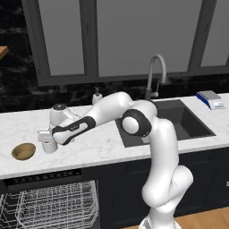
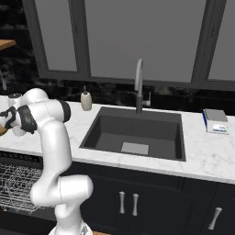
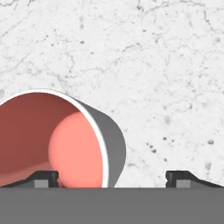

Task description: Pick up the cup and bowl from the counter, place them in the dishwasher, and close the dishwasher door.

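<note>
On the white marble bench [image 1: 103, 147], above the dishwasher [image 1: 49, 201] with its rack pulled out: fingers [image 3: 43, 177] spread wide, holding nothing, straddling the cup's rim. Cup [image 3: 57, 140] white, red inside. Bowl [image 1: 23, 151] tan, just beside it.

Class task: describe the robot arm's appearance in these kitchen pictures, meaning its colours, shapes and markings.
The glossy white arm is built of rounded, tube-like segments with dark joint caps and a black band along its forearm. In the hand view, the gripper ends in two small dark, blocky finger tips.
</note>
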